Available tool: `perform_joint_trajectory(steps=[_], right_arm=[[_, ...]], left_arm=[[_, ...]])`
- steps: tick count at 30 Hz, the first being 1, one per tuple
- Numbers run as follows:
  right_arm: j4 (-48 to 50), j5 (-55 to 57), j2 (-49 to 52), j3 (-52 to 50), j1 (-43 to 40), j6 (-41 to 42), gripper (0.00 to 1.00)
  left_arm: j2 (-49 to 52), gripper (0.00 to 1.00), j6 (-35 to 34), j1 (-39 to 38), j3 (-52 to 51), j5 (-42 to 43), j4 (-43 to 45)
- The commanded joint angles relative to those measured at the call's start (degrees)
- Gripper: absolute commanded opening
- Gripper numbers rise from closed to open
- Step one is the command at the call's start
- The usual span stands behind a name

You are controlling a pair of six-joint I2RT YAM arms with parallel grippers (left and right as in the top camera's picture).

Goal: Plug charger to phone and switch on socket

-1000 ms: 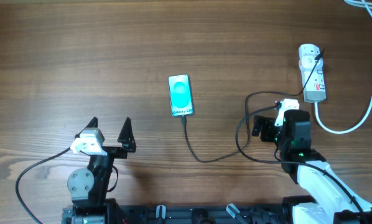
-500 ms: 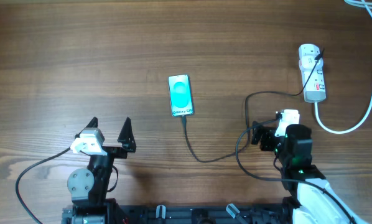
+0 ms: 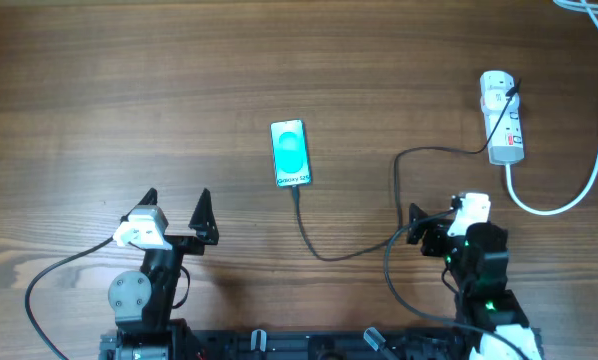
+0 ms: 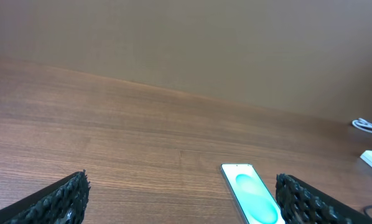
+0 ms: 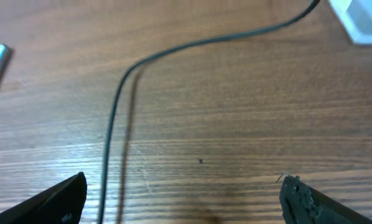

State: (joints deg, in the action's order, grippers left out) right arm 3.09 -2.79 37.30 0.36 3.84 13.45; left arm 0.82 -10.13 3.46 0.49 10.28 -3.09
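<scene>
The phone [image 3: 290, 153] lies mid-table with its cyan screen lit; it also shows in the left wrist view [image 4: 253, 201]. The thin black charger cable [image 3: 339, 252] runs from the phone's near end, loops by my right arm and goes up to the white socket [image 3: 502, 118] at the right, where its dark plug sits. The cable also crosses the right wrist view [image 5: 120, 93]. My left gripper [image 3: 175, 207] is open and empty, near the table's front left. My right gripper [image 3: 441, 213] is open and empty, over the cable loop, below the socket.
The socket's thick white cord [image 3: 569, 200] loops to the right and off the table's far right corner. A corner of the socket shows in the right wrist view [image 5: 363, 18]. Bare wooden table lies to the left and back.
My right arm has drawn back toward the table's front edge, away from the socket. The left arm, the phone and the socket have not moved.
</scene>
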Motion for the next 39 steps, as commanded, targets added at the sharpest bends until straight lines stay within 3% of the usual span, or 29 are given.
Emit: perform_joint_trajectory(steps=[1, 14, 31, 39], right_arm=[[-3.06, -0.76, -8.85, -0.07, 0.24, -0.37, 1.00], [-3.15, -0.72, -36.41, -0.07, 0.24, -1.88, 1.00], [-3.06, -0.72, -36.63, -0.07, 0.44, -1.42, 1.00], [-3.06, -0.72, -36.50, -0.04, 0.44, -1.42, 1.00]], left_arm=[[-0.48, 1.00, 0.92, -0.24, -0.17, -0.76, -0.46], [-0.50, 1.00, 0.92, -0.24, -0.17, -0.76, -0.46], [-0.48, 1.00, 0.90, -0.24, -0.17, -0.76, -0.46], [-0.44, 1.00, 0.74, -4.59, -0.17, -0.96, -0.44]])
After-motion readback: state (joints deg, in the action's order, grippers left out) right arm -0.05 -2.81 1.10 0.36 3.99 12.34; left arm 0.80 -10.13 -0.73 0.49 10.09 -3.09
